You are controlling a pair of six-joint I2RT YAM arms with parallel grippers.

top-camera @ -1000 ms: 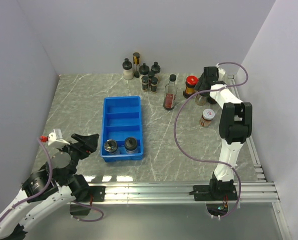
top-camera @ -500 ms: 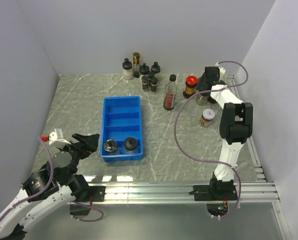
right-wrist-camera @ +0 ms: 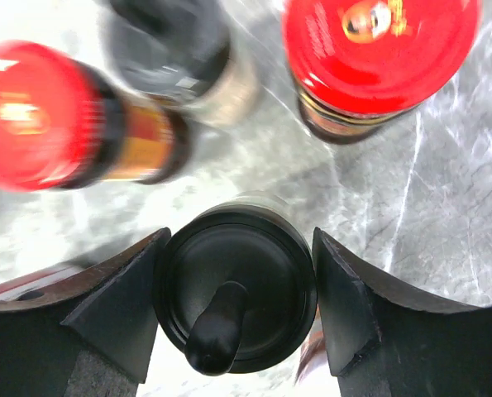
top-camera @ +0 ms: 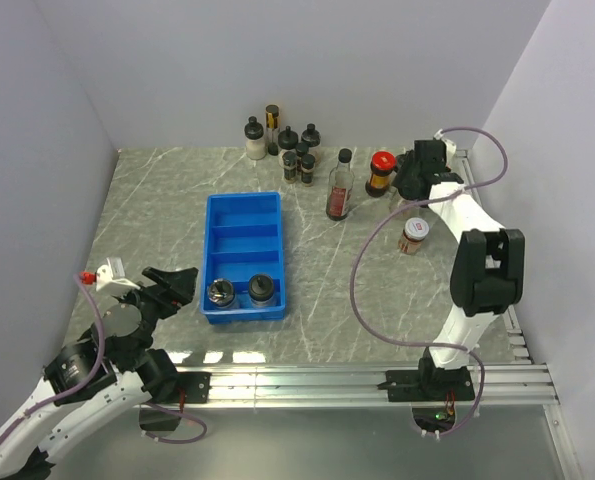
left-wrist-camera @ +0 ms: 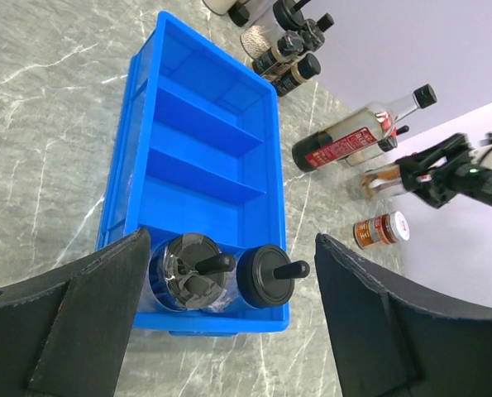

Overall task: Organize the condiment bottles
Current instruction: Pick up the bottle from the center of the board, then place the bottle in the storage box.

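My right gripper [top-camera: 410, 190] stands at the back right of the table. In the right wrist view its fingers [right-wrist-camera: 117, 306] press both sides of a black-capped jar [right-wrist-camera: 233, 289]. My left gripper [top-camera: 172, 285] is open and empty, just left of the near end of the blue tray [top-camera: 242, 212]. Two black-capped jars [top-camera: 220, 292] [top-camera: 261, 288] stand in the tray's near compartment and also show in the left wrist view [left-wrist-camera: 188, 269] [left-wrist-camera: 266, 275]. Several black-capped jars [top-camera: 289, 150] cluster at the back wall.
A tall bottle with a red label [top-camera: 340, 190], a red-capped bottle [top-camera: 380, 170] and a small orange jar [top-camera: 413, 236] stand around the right gripper. Red caps [right-wrist-camera: 382, 50] [right-wrist-camera: 39, 116] lie close to the held jar. The tray's two far compartments hold nothing.
My right arm's elbow has swung to the right and its gripper has shifted slightly nearer, over the black-capped jar. The left arm has not moved.
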